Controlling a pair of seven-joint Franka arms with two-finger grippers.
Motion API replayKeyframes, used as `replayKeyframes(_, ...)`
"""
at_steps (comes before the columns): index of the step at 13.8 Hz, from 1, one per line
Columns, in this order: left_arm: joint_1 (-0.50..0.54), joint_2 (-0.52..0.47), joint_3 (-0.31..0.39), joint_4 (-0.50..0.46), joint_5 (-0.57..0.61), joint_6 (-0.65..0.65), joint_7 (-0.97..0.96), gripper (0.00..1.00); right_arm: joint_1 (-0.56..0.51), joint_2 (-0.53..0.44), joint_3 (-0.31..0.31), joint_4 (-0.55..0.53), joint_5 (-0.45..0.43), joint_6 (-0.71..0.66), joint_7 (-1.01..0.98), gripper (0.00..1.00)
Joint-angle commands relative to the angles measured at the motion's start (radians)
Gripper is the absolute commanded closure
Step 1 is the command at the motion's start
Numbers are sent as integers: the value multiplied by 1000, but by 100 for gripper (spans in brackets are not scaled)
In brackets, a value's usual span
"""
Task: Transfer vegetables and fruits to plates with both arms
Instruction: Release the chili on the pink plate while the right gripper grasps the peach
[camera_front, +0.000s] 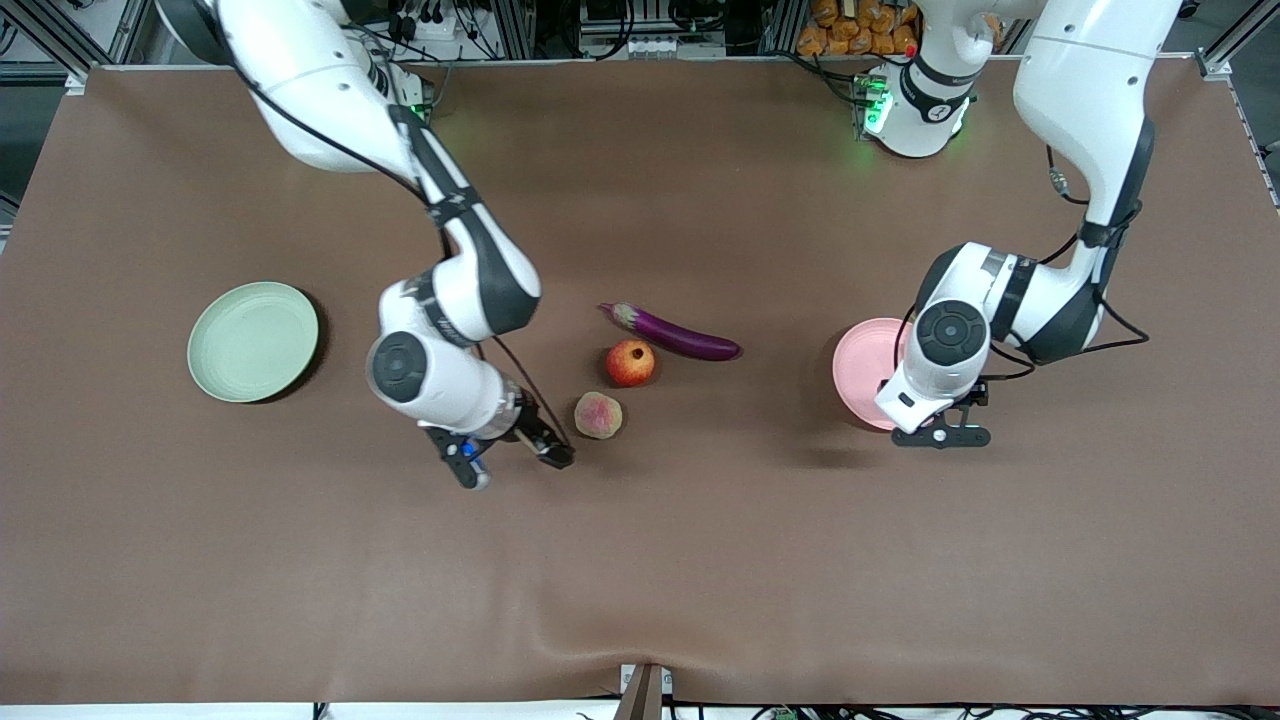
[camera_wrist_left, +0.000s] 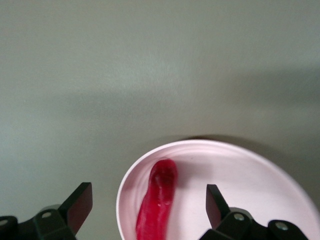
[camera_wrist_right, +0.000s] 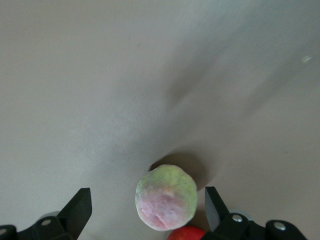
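Observation:
The purple eggplant (camera_front: 670, 333), the red-orange pomegranate (camera_front: 630, 362) and the pinkish-tan fruit (camera_front: 598, 414) lie mid-table. My right gripper (camera_front: 515, 462) is open and empty, beside the pinkish-tan fruit toward the right arm's end. In the right wrist view the fruit (camera_wrist_right: 165, 197) shows between the open fingers of that gripper (camera_wrist_right: 147, 196), with the pomegranate (camera_wrist_right: 187, 234) just past it. My left gripper (camera_front: 940, 437) is open and empty over the pink plate (camera_front: 862, 365). The left wrist view shows that gripper (camera_wrist_left: 147, 195) above the red chili (camera_wrist_left: 157, 200), which lies in the pink plate (camera_wrist_left: 260, 175). The arm hides the chili in the front view.
The mint green plate (camera_front: 253, 341) sits bare toward the right arm's end of the table. The brown table cover (camera_front: 640, 560) is bare nearer the front camera. Both arm bases stand along the table's edge farthest from the camera.

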Motion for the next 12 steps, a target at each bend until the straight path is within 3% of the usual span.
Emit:
replayKeyframes(1,2,-21,-8,64,-134,-72,-87,0,36,58,-10,23,12,44,15,0)
replayKeyframes(5,-8,-10,-11,101,-209,-76,-330,0,85,95,-11,20,-22,55,102,0)
replayKeyframes(9,-86,11,-23,132,-215,-76,-593,0,94,115,-11,22,-22,59,176,0)
replayKeyframes(10,-117,13,-27,132,-223,-76,-658,0,96,116,-11,22,-48,62,164,21)
replayKeyframes(11,-151,22,-34,132,-252,-76,-740,0,93,116,-11,22,-75,61,171,68)
replayKeyframes(12,-184,37,-34,133,-284,-72,-812,0,94,115,-11,23,-91,61,168,87)
